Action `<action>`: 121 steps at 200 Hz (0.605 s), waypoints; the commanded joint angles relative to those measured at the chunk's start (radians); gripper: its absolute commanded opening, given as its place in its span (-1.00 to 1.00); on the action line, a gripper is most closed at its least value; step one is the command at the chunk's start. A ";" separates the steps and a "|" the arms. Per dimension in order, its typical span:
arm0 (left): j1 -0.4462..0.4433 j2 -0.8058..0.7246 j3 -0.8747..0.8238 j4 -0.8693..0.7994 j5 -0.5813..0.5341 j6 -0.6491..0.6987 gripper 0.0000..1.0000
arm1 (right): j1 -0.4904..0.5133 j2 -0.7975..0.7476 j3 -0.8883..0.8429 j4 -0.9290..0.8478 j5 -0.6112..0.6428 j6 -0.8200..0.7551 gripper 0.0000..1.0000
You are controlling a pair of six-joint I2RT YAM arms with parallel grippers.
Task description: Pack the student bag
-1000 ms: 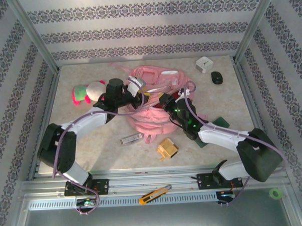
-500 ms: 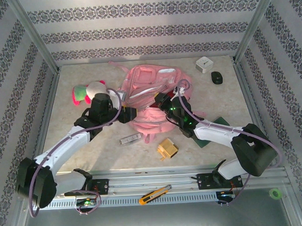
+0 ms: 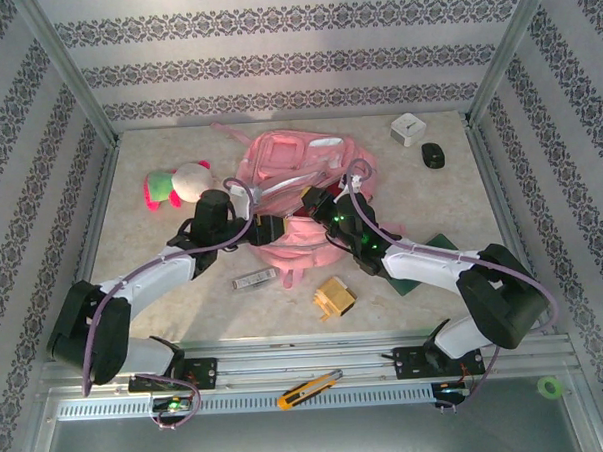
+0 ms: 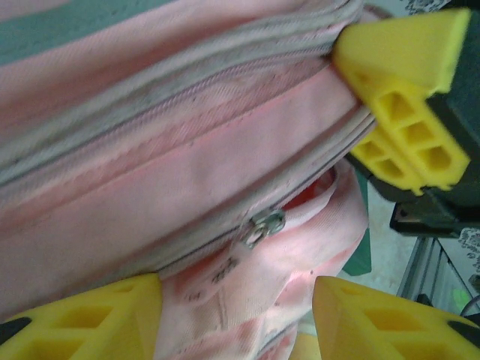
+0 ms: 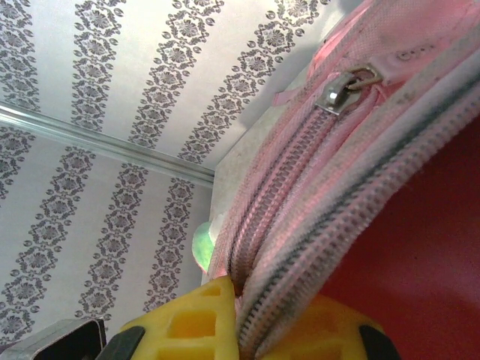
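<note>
The student bag (image 3: 297, 176), a large pink backpack, lies in the middle of the table. My right gripper (image 3: 315, 198) is shut on the bag's zipped rim (image 5: 300, 225), which is pinched between its yellow fingers (image 5: 191, 322); red lining shows beside it. My left gripper (image 3: 272, 228) is at the bag's near left side, open. In the left wrist view its jaws (image 4: 236, 319) straddle a fold of pink fabric below a metal zipper pull (image 4: 262, 225). The right gripper's yellow fingers (image 4: 401, 97) show at the upper right of that view.
A pink, green and white plush toy (image 3: 175, 183) lies left of the bag. A white box (image 3: 408, 129) and a black item (image 3: 434, 155) sit far right. A yellow object (image 3: 335, 298), a small grey item (image 3: 256, 280) and a dark green flat thing (image 3: 441, 248) lie near.
My left gripper has come back from over the bag's top to its near left side and opened a little wider. The right gripper has drawn the bag's rim slightly left.
</note>
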 commanded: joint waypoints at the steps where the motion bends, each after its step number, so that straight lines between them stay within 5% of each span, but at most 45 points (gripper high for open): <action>1: 0.005 0.031 0.024 0.099 0.033 -0.009 0.08 | 0.022 0.004 0.058 0.098 -0.041 -0.003 -1.00; 78: -0.036 0.037 0.013 0.198 0.139 -0.003 -0.11 | 0.019 0.039 0.098 0.098 -0.064 0.005 -1.00; 121: -0.045 0.029 -0.007 0.151 0.041 -0.001 -0.11 | 0.011 0.041 0.092 0.098 -0.070 0.024 -1.00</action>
